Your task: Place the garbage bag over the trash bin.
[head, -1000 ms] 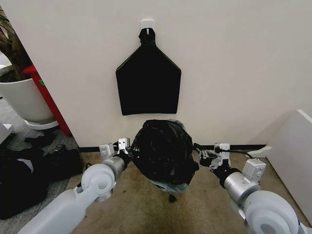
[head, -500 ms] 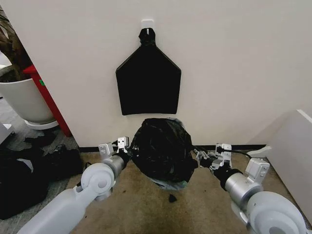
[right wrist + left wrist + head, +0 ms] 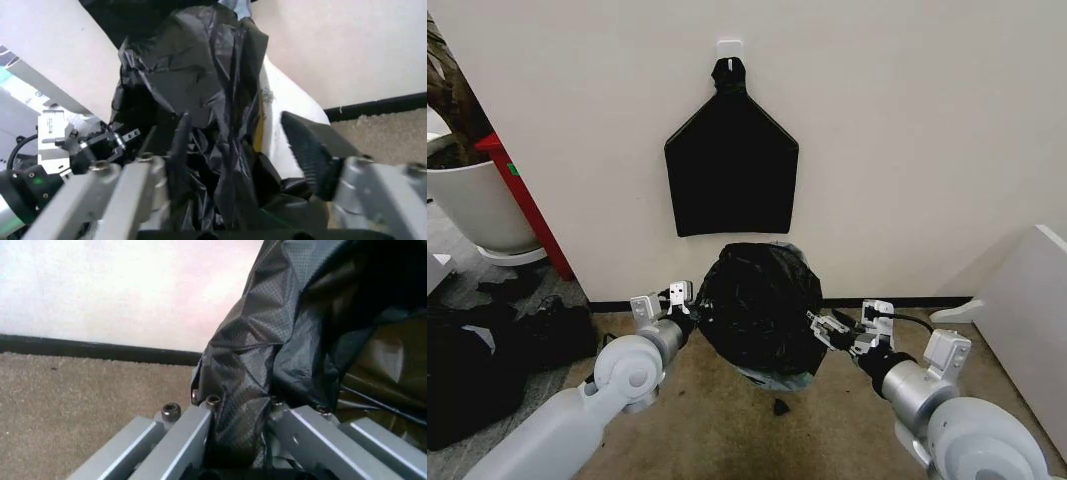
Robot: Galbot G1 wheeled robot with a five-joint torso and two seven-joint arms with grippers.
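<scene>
The glossy black garbage bag [image 3: 757,310] is draped over the trash bin, standing against the wall. Of the bin, a greenish base [image 3: 779,380] peeks out below, and a cream-white wall [image 3: 287,102] shows in the right wrist view. My left gripper [image 3: 682,303] is at the bag's left side, shut on a fold of the film [image 3: 247,390]. My right gripper [image 3: 829,331] is at the bag's right side. Its fingers [image 3: 310,150] stand wide apart, with crinkled bag [image 3: 200,100] and bin wall between them.
A flat black bag bundle [image 3: 730,165] hangs from a wall hook above the bin. A large white plant pot [image 3: 472,205] and a red board [image 3: 527,205] stand at the left, with dark bags [image 3: 487,355] on the floor. A white panel [image 3: 1027,310] is at the right.
My right gripper has moved left, from the bag's right edge to a little further in. The left gripper has kept its hold.
</scene>
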